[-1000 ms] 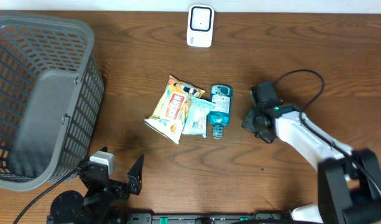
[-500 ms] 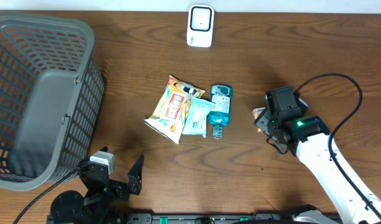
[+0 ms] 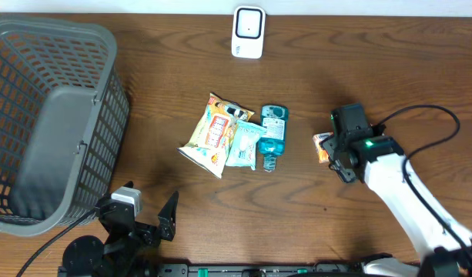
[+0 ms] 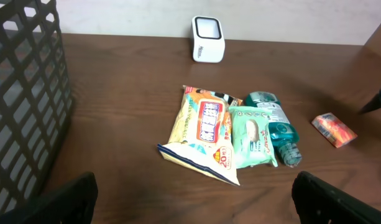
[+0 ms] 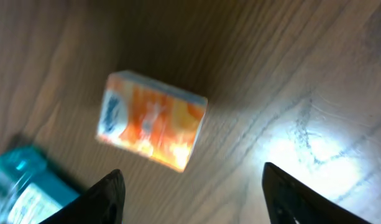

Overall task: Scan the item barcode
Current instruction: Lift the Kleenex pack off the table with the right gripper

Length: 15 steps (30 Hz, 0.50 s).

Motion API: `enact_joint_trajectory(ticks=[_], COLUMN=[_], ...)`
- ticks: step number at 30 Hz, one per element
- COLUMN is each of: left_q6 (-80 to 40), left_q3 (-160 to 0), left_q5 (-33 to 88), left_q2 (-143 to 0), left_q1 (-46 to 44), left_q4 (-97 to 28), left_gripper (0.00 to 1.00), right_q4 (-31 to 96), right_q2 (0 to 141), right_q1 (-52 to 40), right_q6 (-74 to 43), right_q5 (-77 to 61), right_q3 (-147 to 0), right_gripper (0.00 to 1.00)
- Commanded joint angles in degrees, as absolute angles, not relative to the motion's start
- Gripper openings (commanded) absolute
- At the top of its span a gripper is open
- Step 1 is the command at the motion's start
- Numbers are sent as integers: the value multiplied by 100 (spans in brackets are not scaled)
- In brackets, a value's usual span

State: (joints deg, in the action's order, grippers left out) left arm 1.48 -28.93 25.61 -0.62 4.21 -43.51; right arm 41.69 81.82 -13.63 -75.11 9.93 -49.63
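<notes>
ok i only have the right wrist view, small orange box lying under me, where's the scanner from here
observer: the scanner stands at the far edge, well apart from the orange box.
operator: whats beside that blue bottle
observer: a wipes pack lies right against the blue bottle, with a snack bag on the pack's left.
operator: and the other arm
observer: the left pincer is open and empty at the near edge, beside a grey basket.
</notes>
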Motion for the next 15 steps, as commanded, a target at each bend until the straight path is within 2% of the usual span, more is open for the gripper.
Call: enact_joint_trajectory(ticks=[1,6,15], left_q6=[139,139,139], left_q3=[-2910,-2910,-2910], left_q5=[2637,2637,2637], left_q2=[-23,-23,-23], left_q1=[449,449,449], left_q4=[-4351,-4351,-4351], left_gripper=[98,98,98], right_q4=[4023,3736,3223], right_q2=[8604,9091,9631], right_q1=[-1234,-1194,-1194], right_q6=[-7773,-7773,-7771], right_q5=[1041,626,1302], right_q3=[-4862,-4862,-4862], right_gripper=[59,57,50])
